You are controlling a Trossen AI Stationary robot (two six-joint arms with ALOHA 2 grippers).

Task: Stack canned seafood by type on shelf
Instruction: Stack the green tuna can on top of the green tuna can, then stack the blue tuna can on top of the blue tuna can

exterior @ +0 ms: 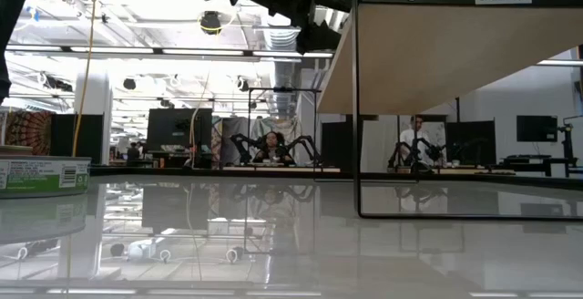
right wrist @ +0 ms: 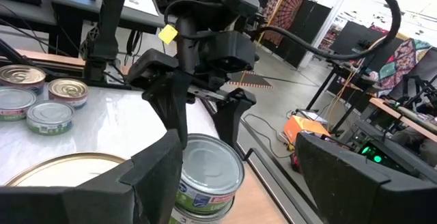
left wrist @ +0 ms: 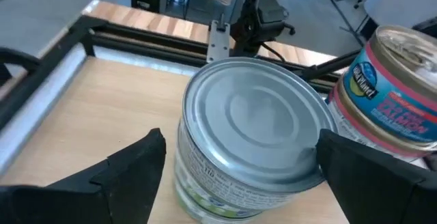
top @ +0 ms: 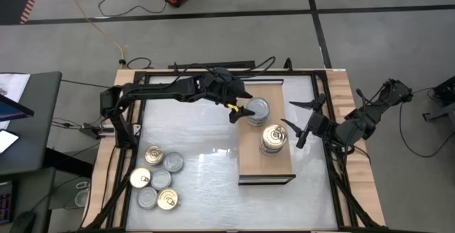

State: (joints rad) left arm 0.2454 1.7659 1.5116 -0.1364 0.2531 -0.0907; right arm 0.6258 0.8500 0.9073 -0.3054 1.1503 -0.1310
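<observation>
The shelf (top: 250, 156) is a light-wood board on a thin dark frame, right of the table's middle. Two stacks of canned seafood stand on it: a silver-lidded stack (top: 259, 109) at its far end and a gold-lidded stack (top: 274, 138) just nearer. My left gripper (top: 242, 111) reaches in from the left, open, its fingers either side of the silver stack's top tin (left wrist: 256, 128). My right gripper (top: 301, 121) waits open at the shelf's right edge, beside the gold-lidded stack (right wrist: 61, 166), touching nothing. My left gripper comes nearly level from the table's left at the top silver-lidded tin. One finger (left wrist: 130, 169) stands clear of the tin's wall. The other finger (left wrist: 362, 169) lies right at the lid's rim (left wrist: 315, 149); whether it touches, I cannot tell. The tin rests upright on its stack.
Several loose tins (top: 156, 180) lie grouped on the tabletop near its front left; one shows at the left of the low view (exterior: 41, 173). The shelf stands raised on thin dark legs (exterior: 357, 153). People sit far off in the room behind (exterior: 271, 146).
</observation>
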